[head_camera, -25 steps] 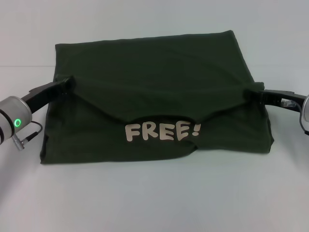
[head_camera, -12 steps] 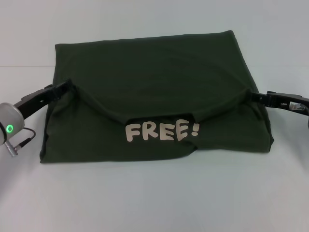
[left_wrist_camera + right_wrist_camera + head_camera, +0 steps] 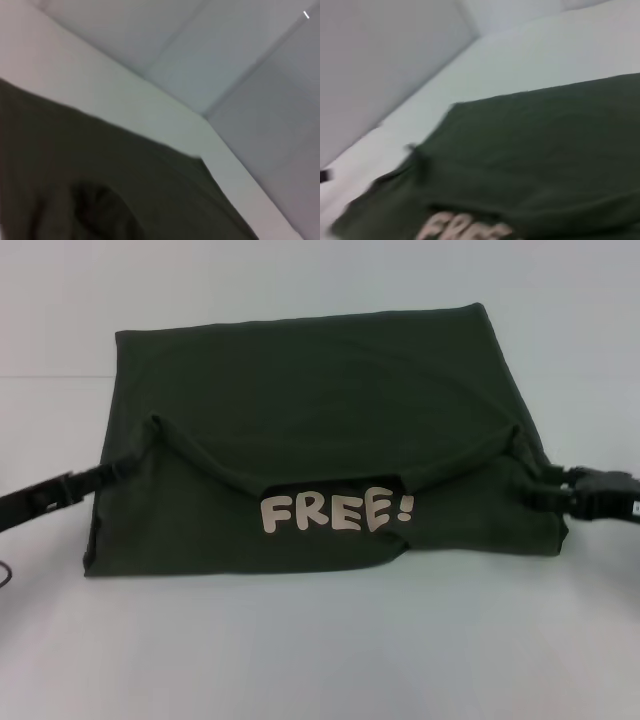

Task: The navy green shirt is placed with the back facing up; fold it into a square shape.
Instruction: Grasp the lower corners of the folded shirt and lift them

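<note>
Now the counter (image 3: 320, 660) carries the shirt (image 3: 320, 410), folded into a rough rectangle at its centre, with a pale "FREE!" print (image 3: 337, 512) showing toward six o'clock below a drooping fold edge. At nine o'clock the left claw (image 3: 125, 465) meets the shirt's side edge; at three o'clock the right claw (image 3: 535, 490) does likewise. Neither claw is pinching cloth; both stand open.

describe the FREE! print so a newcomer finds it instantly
Start at the navy green shirt folded on the white table. Near its front edge, under the drooping top flap, sits the FREE! print: chunky cream letters, the only marking on plain dark fabric.
</note>
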`<move>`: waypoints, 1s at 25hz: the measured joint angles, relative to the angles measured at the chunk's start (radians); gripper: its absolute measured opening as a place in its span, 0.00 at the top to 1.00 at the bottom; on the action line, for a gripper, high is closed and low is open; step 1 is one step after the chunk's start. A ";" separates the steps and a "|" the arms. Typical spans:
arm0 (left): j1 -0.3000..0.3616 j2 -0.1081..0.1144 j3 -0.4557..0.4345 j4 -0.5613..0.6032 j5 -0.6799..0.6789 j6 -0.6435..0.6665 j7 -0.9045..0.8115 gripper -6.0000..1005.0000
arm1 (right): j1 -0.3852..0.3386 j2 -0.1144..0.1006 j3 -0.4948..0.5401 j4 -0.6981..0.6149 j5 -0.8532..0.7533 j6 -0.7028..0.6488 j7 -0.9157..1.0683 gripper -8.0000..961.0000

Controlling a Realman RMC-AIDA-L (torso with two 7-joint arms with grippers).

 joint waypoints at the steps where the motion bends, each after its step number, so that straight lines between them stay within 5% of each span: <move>1: 0.005 0.008 0.019 0.004 0.003 0.018 -0.004 0.30 | -0.008 0.001 0.000 -0.002 0.000 -0.045 -0.031 0.02; 11: 0.006 0.013 0.068 0.113 0.305 -0.015 0.001 0.30 | -0.060 0.050 -0.054 0.008 -0.009 -0.292 -0.302 0.02; 20: 0.028 -0.033 0.074 0.169 0.320 -0.122 0.068 0.30 | -0.058 0.051 -0.065 0.023 -0.008 -0.289 -0.306 0.03; 25: 0.028 -0.039 0.090 0.159 0.328 -0.132 0.071 0.31 | -0.055 0.052 -0.066 0.025 -0.008 -0.287 -0.299 0.03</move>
